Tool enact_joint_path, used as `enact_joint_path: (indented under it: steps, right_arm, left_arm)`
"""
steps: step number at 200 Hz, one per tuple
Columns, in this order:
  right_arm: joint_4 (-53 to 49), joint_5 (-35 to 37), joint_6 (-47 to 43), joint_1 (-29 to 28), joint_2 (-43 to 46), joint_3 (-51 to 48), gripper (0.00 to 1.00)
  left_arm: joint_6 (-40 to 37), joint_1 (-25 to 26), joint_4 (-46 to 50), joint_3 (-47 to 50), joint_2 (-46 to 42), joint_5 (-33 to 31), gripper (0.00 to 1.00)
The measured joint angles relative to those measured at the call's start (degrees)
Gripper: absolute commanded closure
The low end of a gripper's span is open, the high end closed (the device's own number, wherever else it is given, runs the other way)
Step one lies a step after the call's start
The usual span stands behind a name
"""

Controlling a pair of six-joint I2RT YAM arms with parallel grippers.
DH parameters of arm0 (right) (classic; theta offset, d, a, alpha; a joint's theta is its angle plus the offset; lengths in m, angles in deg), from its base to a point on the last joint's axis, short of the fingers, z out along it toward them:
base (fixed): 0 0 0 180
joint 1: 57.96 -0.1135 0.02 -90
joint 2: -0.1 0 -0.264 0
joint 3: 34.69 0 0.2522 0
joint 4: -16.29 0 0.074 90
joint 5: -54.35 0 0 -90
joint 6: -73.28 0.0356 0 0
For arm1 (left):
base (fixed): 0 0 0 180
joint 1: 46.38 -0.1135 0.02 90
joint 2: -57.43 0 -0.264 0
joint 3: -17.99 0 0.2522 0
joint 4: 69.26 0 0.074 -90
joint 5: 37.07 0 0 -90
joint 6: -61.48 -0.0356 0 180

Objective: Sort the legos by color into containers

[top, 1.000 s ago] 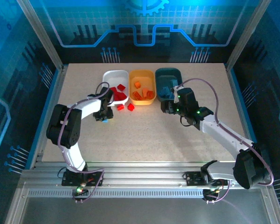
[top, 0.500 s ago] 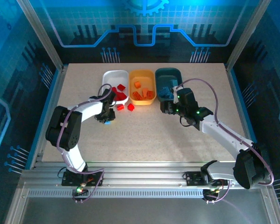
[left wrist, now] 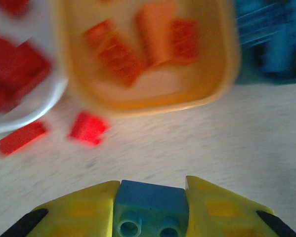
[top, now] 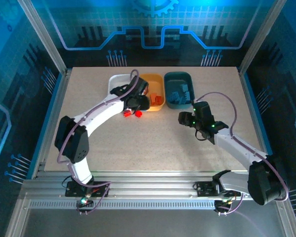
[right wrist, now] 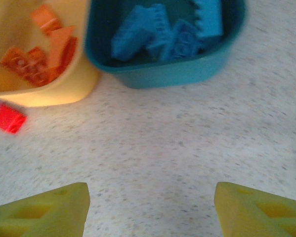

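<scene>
On the desk (top: 152,143) the white tray (top: 113,83), orange-yellow tray (left wrist: 152,106) and teal tray (right wrist: 177,74) each hold their colour, my right claw (right wrist: 150,202) gapes empty near the teal one, my left claw (left wrist: 150,190) clamps a blue brick (left wrist: 150,200) before the orange-yellow tray, teal-bound I reckon, and two red bricks (left wrist: 88,127) lie unsorted.

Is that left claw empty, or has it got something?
Holding something: the left gripper is shut on a blue brick, clamped between its yellow fingers in the wrist view.

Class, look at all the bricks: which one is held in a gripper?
The light blue brick, clamped in the left gripper; others lie in trays or on the table.
</scene>
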Motion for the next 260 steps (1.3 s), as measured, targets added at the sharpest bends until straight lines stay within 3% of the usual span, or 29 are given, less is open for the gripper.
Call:
enact_joint_path:
  steps: [71, 128, 152, 163, 184, 237, 260]
  right_arm:
    - [1.8, 4.8, 8.9, 6.7, 9.0, -8.0, 0.3]
    - [2.7, 4.4, 10.4, 7.7, 10.1, -8.5, 0.3]
    - [3.3, 4.0, 10.3, 7.7, 10.3, -8.5, 0.3]
    - [3.4, 3.7, 10.3, 7.7, 10.3, -8.5, 0.29]
    - [3.4, 2.9, 10.3, 7.8, 10.3, -8.5, 0.29]
    - [3.6, 2.4, 10.3, 7.9, 11.3, -8.5, 0.29]
    - [4.1, 1.7, 10.3, 7.9, 11.3, -8.5, 0.29]
  left_arm:
    - [-0.5, 4.3, -2.6, -32.1, 26.5, 10.1, 0.91]
    - [-0.5, 4.2, -5.4, -46.1, 38.8, 11.5, 0.87]
    - [-0.5, 4.2, -6.9, -47.5, 40.0, 11.4, 0.63]
    - [-0.6, 4.2, -7.6, -47.6, 40.2, 11.4, 0.38]
    - [-0.6, 4.2, -8.5, -48.7, 40.7, 11.2, 0.12]
    - [-1.1, 4.3, -7.1, -48.5, 39.5, 8.7, 0.07]
    - [-1.0, 4.3, -8.5, -34.1, 29.3, 4.9, 0.08]
